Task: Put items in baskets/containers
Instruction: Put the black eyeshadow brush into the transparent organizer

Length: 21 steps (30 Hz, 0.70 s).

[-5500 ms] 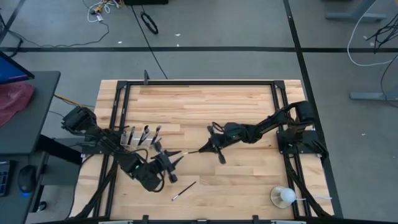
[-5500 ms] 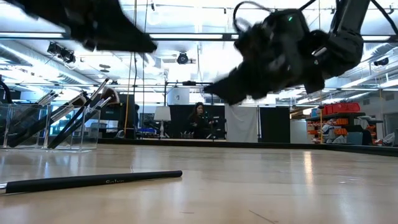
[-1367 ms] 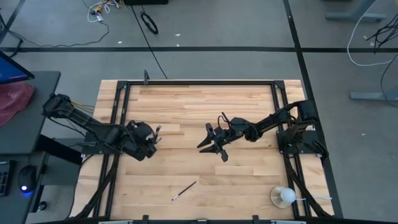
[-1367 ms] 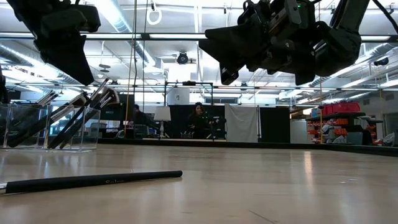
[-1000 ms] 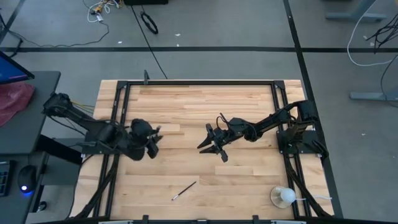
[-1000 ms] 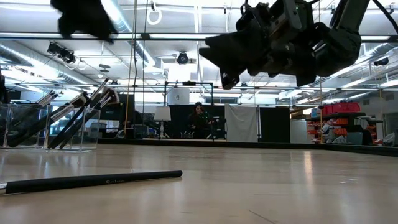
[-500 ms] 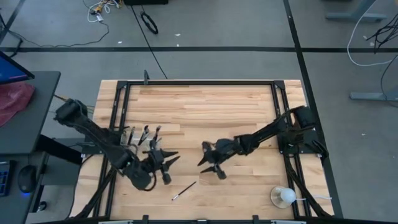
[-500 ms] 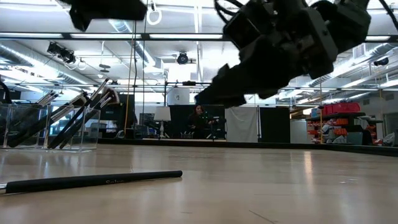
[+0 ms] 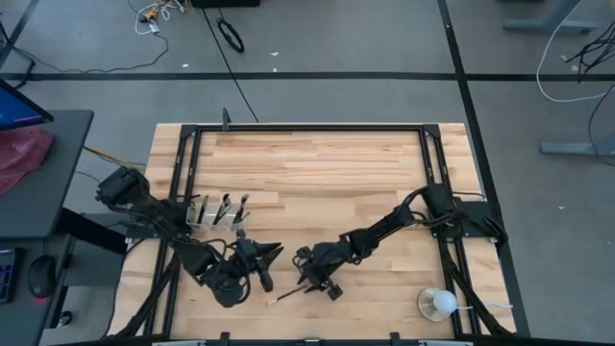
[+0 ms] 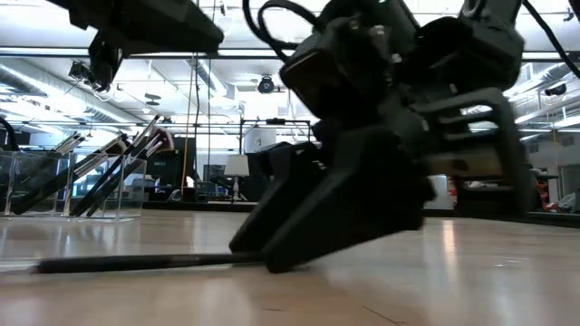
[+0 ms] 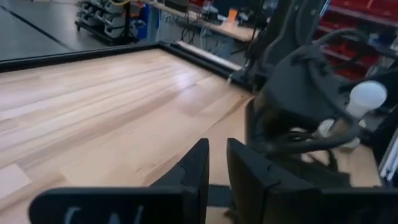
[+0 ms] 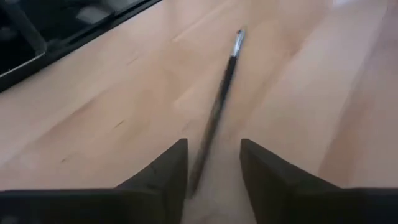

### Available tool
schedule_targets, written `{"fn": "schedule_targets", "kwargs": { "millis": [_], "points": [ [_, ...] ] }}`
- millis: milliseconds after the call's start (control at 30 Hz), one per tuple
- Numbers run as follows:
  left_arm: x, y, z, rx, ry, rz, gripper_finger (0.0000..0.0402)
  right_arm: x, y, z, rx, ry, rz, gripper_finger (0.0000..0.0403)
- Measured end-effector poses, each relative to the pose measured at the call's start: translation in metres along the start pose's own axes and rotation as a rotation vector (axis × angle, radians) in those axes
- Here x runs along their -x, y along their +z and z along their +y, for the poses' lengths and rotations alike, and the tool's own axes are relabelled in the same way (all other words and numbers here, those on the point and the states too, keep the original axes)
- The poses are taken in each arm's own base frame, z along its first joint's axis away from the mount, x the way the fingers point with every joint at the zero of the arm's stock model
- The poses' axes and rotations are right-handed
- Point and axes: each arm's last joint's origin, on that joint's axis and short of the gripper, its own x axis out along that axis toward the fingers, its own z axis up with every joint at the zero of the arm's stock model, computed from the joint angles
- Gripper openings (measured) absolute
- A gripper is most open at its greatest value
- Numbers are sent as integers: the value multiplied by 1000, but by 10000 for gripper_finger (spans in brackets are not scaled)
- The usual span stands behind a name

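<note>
One slim dark brush (image 12: 219, 99) lies flat on the wooden table near its front edge (image 9: 285, 291). My right gripper (image 12: 213, 149) is down at the table, open, with one finger on each side of the brush's handle end; I cannot tell whether they touch it. My left gripper (image 9: 263, 258) hovers a little to the left of it, above the table, open by a narrow gap (image 11: 216, 146) with nothing in it. The clear container (image 9: 213, 213) stands at the left, and several brushes (image 10: 127, 163) lean in it.
A white ball-like object on a stick (image 9: 437, 305) sits at the near right corner. The black frame rails (image 9: 183, 173) run along the table's sides. Bare wood lies across the far half of the table (image 9: 307, 163).
My right gripper has gone from mid-table toward the near edge and down to the table, ending over the lying brush's handle end. My left gripper has left the container and moved toward the near edge and a little right.
</note>
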Motion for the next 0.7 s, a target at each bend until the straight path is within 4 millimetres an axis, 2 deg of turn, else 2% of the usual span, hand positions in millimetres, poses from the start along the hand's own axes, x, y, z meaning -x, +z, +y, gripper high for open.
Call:
{"fn": "schedule_targets", "kwargs": {
  "millis": [467,700],
  "points": [
    [5,-1,-4,38,-4,-34,60,4,-9,-24,-52,-130,41,84],
    [11,-2,-6,40,-24,-28,60,14,-21,-42,-128,-246,167,50]
  ]
}}
